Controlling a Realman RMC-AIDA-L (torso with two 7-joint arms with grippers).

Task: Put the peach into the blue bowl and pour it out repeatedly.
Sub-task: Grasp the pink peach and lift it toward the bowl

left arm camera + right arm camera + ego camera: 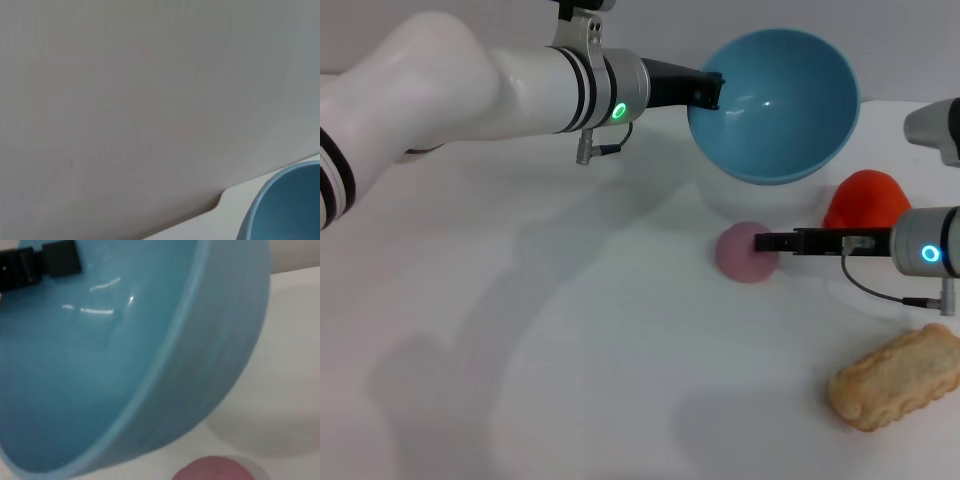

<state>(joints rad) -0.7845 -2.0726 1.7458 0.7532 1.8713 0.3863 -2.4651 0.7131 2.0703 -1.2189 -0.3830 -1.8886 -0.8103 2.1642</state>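
Near far edge of table [570,380]: left gripper [708,90] clamped on blue bowl [775,105] rim, tipped, empty, lifted; right gripper [767,242] touching peach [745,251] below bowl, grip state can't tell; risk: peach rolling off if nudged sideways.

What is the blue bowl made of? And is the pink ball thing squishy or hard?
The blue bowl looks like smooth, shiny plastic: bright streaks of light glint on its inside wall. The peach looks dull and matte with no shine, so probably foam or soft plastic, a toy fruit. Whether it squishes can't be told from looking; it shows no dent where the right gripper meets it.
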